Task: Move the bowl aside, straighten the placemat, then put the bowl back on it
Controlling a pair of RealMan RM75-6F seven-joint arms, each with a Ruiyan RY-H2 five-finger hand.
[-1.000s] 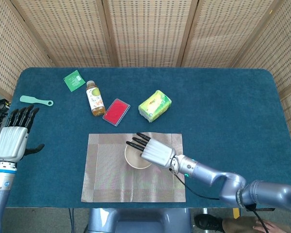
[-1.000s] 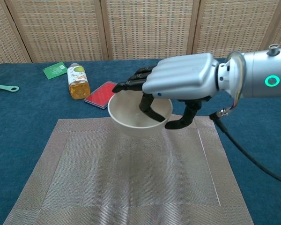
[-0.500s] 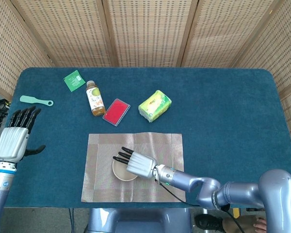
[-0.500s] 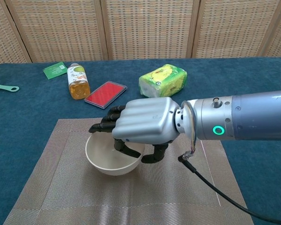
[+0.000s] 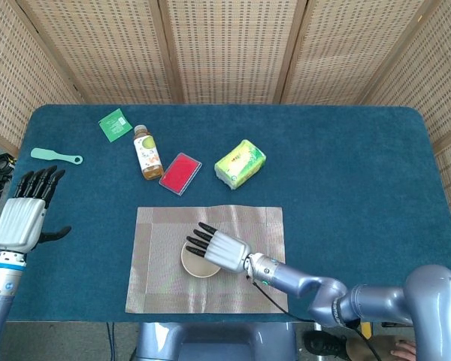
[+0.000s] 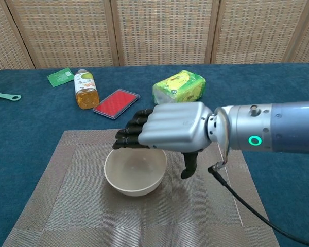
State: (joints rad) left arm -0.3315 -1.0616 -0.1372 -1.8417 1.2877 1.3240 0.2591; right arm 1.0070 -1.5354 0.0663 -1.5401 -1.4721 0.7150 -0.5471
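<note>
1 bowl [image 6: 135,172] | 1 placemat [image 6: 67,200] | 1 bottle [image 6: 85,88] | 2 hands [image 6: 167,131] [image 5: 24,214]

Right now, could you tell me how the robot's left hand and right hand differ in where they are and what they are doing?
The left hand is raised at the table's left edge, over the blue cloth, near nothing; the right hand hovers above the cream round bowl on the woven grey placemat. The left hand's fingers point away from the robot; the right hand's fingers reach leftwards over the bowl's rim. Both are open and hold nothing.

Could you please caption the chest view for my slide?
Right hand hovers open over the bowl resting on the placemat.
</note>
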